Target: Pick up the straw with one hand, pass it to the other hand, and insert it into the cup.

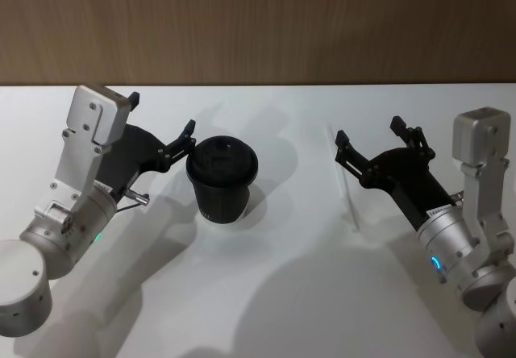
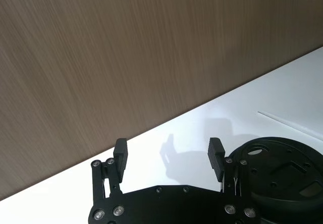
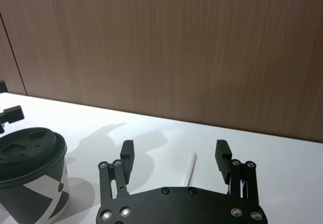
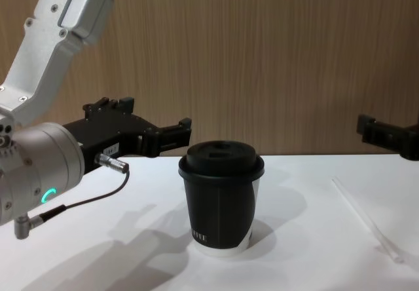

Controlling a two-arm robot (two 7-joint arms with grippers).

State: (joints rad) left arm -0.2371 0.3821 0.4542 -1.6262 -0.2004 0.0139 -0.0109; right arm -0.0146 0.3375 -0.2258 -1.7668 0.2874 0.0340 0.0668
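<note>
- The cup (image 1: 222, 179) is black paper with small white lettering and a white bottom rim. Its glossy black domed plastic lid (image 2: 282, 168) is on. It stands upright on the smooth white counter (image 1: 266, 293), left of centre in my head view.
- The straw (image 1: 348, 201) is a thin, straight, translucent white tube. It lies flat on the counter to the right of the cup and well apart from it.
- Behind the counter I see a wall (image 1: 258, 19) of brown wood-grain panel.
- The right gripper (image 1: 368, 132) is matte black and slotted, mounted on a silver cylinder with a blue light. It hovers above the counter over the far end of the straw.
- Its fingers (image 3: 127, 153) are spread wide and hold nothing. In the right wrist view the straw lies on the counter between them, untouched.
- The left gripper (image 1: 161, 114) is the same black build, on a silver cylinder with a green glow and a metal-plugged black cable (image 4: 111, 163). It sits just left of the cup, a little above lid height.
- Its fingers (image 2: 216, 156) are also wide apart and empty. One tip is close beside the lid, and in the chest view there is a gap between them.
</note>
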